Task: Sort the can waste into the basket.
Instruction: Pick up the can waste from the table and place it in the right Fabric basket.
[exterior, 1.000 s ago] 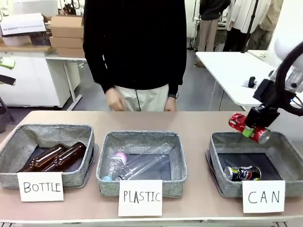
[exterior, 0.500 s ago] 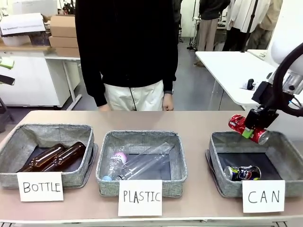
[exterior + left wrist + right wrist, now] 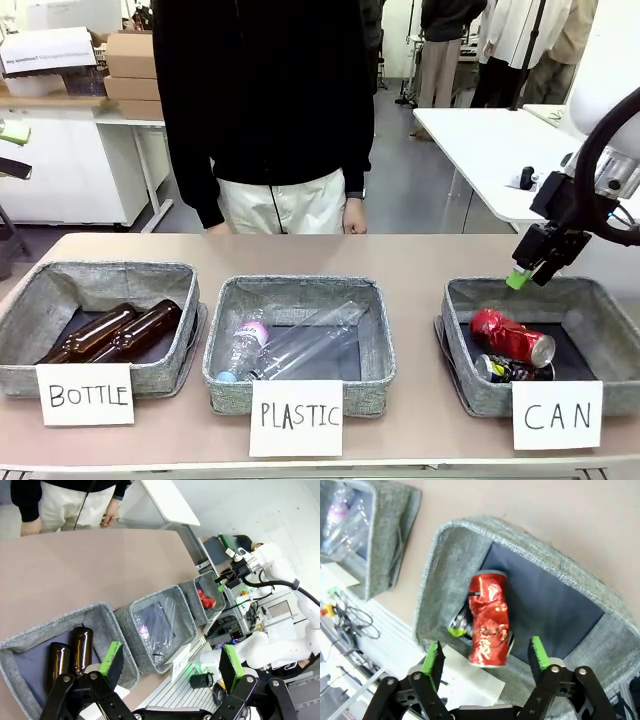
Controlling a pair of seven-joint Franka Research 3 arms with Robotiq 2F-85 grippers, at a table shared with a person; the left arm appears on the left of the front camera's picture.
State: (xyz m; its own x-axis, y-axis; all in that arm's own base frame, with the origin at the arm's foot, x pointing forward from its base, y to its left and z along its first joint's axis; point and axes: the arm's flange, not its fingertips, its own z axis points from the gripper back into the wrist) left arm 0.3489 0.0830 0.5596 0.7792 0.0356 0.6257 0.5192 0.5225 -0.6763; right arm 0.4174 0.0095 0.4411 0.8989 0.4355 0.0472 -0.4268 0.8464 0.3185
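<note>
**Right wrist view: jaws wide over the basket**

Right gripper (image 3: 485, 662) is spread wide, holding nothing. Below, the red can (image 3: 490, 625) lies in the CAN basket (image 3: 432, 585), long axis 12 to 6 o'clock, apparently atop the blue can (image 3: 500, 371). Left gripper (image 3: 170, 662) gapes empty too.

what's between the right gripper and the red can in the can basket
Nothing: the open right gripper hangs above the red can lying in the basket, with only air between, as the right wrist view shows.
</note>
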